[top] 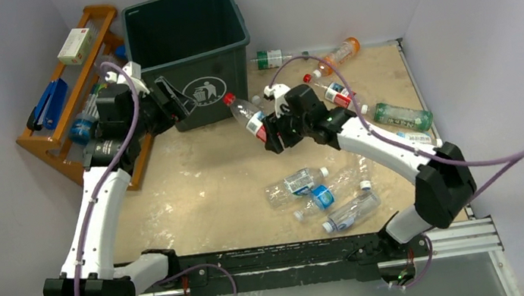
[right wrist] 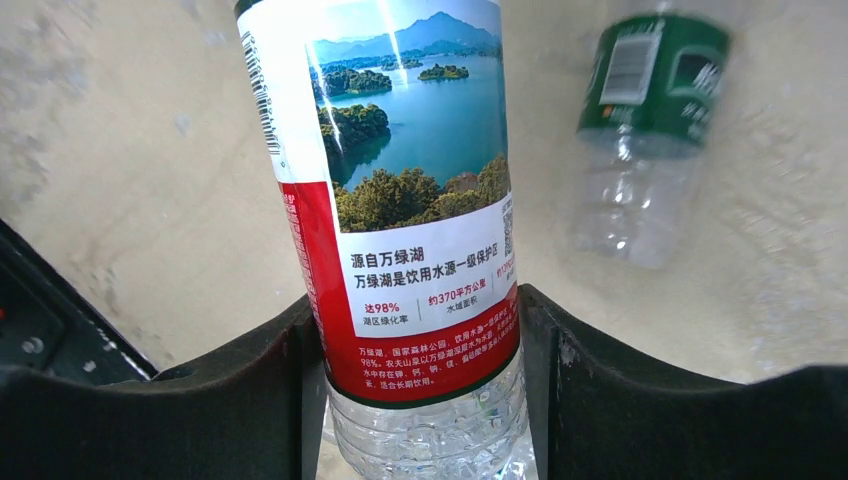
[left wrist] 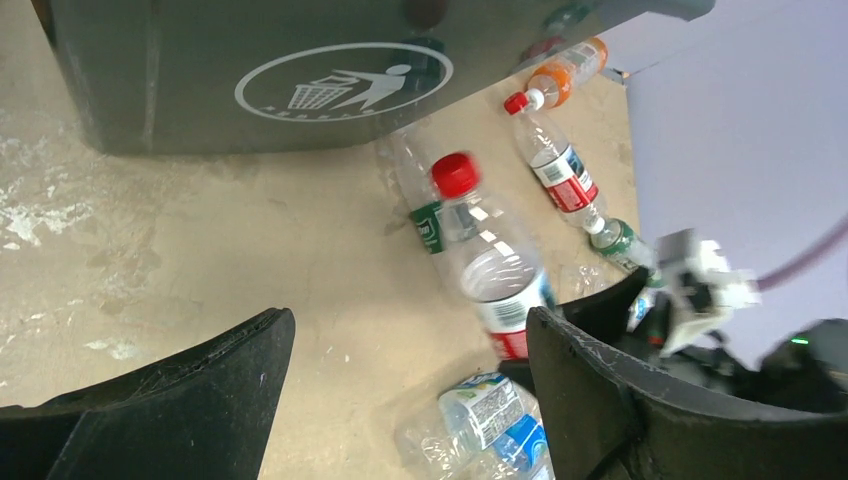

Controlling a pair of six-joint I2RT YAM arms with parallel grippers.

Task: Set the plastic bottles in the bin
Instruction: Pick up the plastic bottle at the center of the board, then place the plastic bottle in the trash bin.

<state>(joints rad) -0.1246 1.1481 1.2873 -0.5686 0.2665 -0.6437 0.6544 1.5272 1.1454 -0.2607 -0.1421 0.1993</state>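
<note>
A dark green bin [top: 188, 77] with a white litter symbol stands just beyond the left gripper [left wrist: 410, 318], whose jaws are spread and empty; its rim is cut off in the left wrist view. The right gripper [right wrist: 415, 322], its arm reaching forward, is clamped on the lower body of a clear red-capped bottle [top: 248, 117] with a red lake-scene label, cap tilted toward the bin. Other bottles [top: 302, 182] lie scattered behind and beside those jaws, and a green-labelled bottle [right wrist: 645, 110] beyond them is blurred.
</note>
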